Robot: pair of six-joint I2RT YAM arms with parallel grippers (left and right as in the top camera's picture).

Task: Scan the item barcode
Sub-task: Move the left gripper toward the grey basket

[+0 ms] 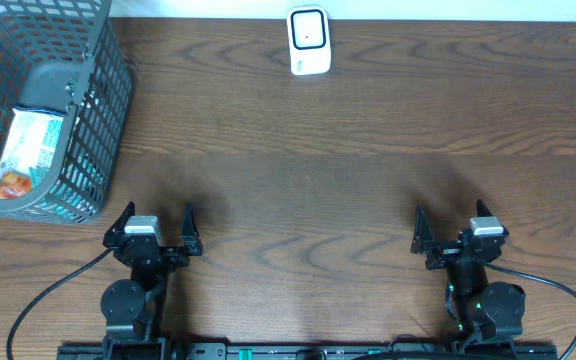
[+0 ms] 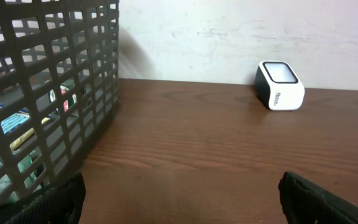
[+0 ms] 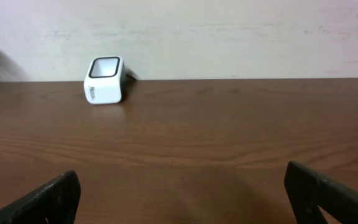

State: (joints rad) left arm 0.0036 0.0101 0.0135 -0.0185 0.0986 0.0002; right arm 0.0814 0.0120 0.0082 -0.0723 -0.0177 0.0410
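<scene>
Grey plastic mesh forms the basket (image 1: 103,120) at the far left end of the table (image 1: 348,150), its near edge close to the front. Inside it lies a packaged item (image 1: 26,148), pale with a teal band and an orange-red patch at its near end, flat against the near part of the floor. Through the left wrist view the basket (image 2: 48,93) fills the left side, and only scraps of the item's colours (image 2: 16,121) show between the bars; no barcode can be made out.

Just right of the basket's near corner, the left fingers (image 1: 120,226) stand spread wide with bare wood between them and nothing held. In the left wrist view the left fingers (image 2: 48,202) show as dark tips at the two lower corners.

Farther right, at the back edge near the middle of the table, sits a small white scanner (image 1: 308,42) with a dark window on top, well apart from the basket and both arms. It appears in both wrist views (image 2: 279,87) (image 3: 104,81), close against the pale wall.

On the right, the right fingers (image 1: 421,230) are likewise spread wide and empty, over bare wood near the front. In the right wrist view the right fingers (image 3: 42,202) again frame the lower corners.
</scene>
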